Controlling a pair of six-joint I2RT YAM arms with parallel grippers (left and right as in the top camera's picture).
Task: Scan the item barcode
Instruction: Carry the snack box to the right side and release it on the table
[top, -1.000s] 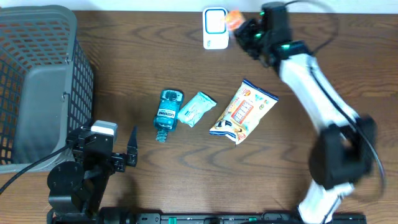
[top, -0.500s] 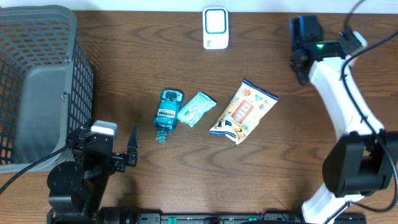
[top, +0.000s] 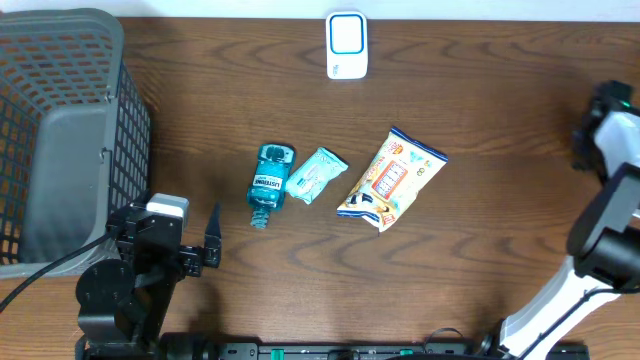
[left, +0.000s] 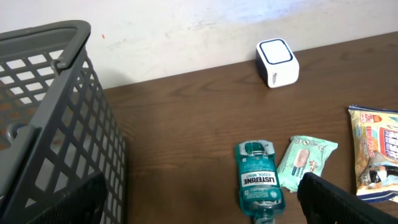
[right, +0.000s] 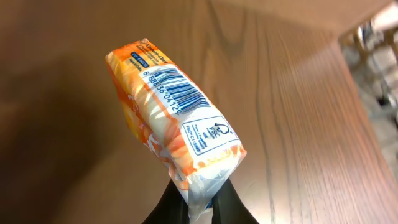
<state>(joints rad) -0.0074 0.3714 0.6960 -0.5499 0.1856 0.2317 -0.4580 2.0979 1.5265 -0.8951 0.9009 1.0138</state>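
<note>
My right claw (right: 198, 200) grips an orange packet (right: 168, 121) by one end, barcode (right: 178, 93) facing its camera. My left claw (left: 202, 208) stands released near the basket (left: 43, 93).

orange packet (right: 177, 118) tilting, barcode showing, being pinched at one end by right gripper (right: 198, 198) | white scanner (top: 347, 45) sitting face-up
</note>
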